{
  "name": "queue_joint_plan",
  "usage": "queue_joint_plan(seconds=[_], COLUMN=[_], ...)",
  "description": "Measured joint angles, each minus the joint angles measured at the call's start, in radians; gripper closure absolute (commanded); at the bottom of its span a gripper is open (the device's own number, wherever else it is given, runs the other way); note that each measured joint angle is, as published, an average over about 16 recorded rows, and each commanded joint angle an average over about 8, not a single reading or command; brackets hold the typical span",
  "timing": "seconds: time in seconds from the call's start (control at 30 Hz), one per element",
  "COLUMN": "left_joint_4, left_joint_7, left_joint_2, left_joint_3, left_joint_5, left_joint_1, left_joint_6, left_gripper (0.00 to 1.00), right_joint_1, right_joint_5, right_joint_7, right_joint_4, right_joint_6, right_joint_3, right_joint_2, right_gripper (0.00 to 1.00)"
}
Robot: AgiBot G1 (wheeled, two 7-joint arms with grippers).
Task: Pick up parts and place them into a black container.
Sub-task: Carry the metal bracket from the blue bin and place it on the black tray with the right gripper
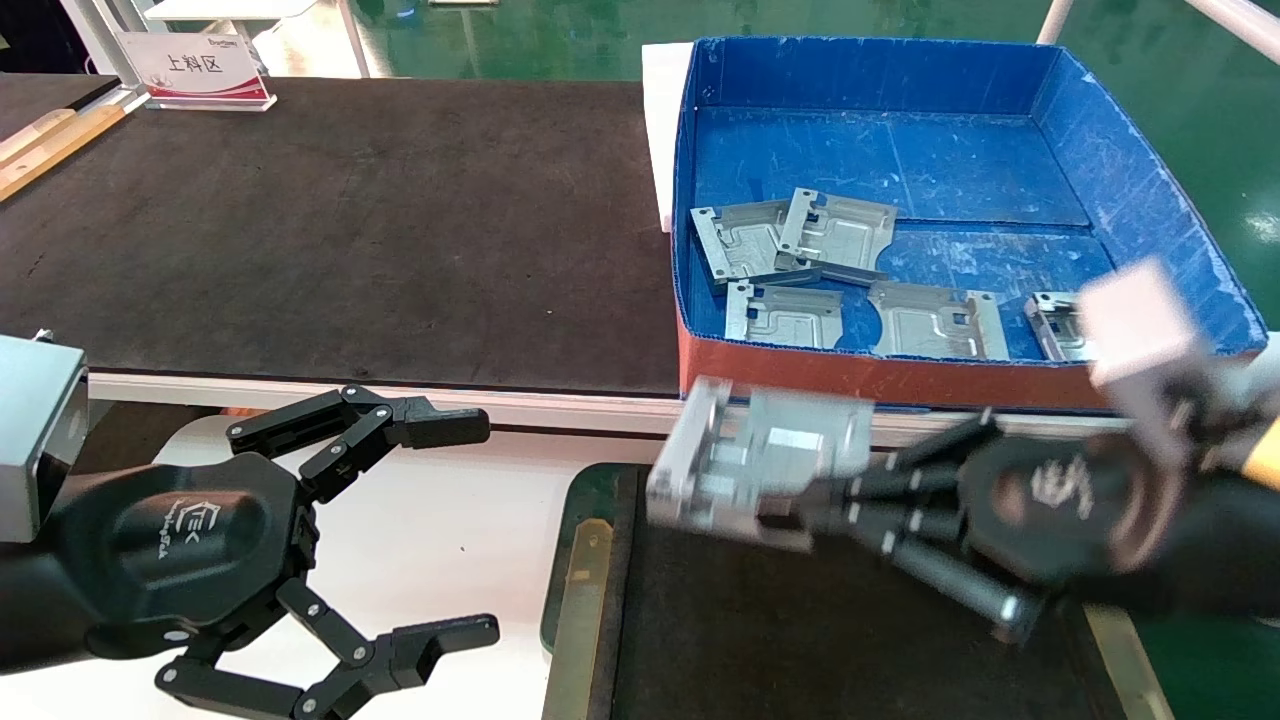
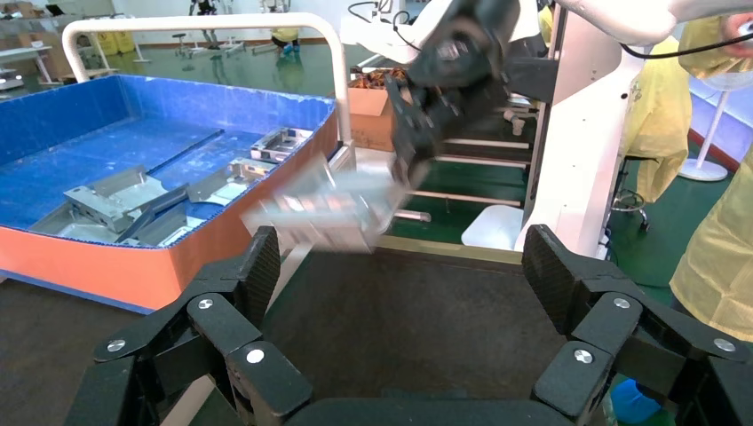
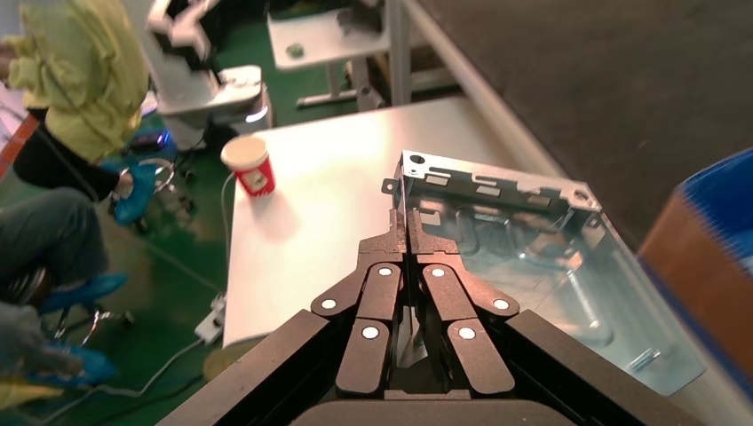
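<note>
Head view: right gripper [image 1: 800,490], jaws clenched on a part's [image 1: 745,470] edge over the black container [image 1: 800,640], left gripper [image 1: 440,530] idle w/ jaws spread; plate looks thin, stiff, light, slippery, so grip edge/tab.

Black linkage-fingered left tool [image 1: 455,530] with silver screws and white logo.

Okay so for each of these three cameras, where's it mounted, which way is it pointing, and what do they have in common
Head view: on the robot's head, looking forward and down at the blue box and black container; both arms show.
Left wrist view: behind the open left claw, facing across the container.
Right wrist view: behind the right claw, shut on a part.
Shared: all three show that held part; head and left wrist views share the box.
</note>
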Motion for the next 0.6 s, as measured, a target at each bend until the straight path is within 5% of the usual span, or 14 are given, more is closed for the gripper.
queue_joint_plan(seconds=[0.6], left_joint_4=[0.0], left_joint_7=[0.0], left_joint_2=[0.0], left_joint_3=[0.0], left_joint_5=[0.0], left_joint_1=[0.0], left_joint_6=[0.0], left_gripper=[0.0], right_joint_1=[-0.198], right_joint_5=[-0.161], right_joint_7=[-0.169], right_joint_4=[0.031], right_joint_6=[0.103], right_joint_3=[-0.085], right_joint_2=[-0.063], right_gripper=[1.0])
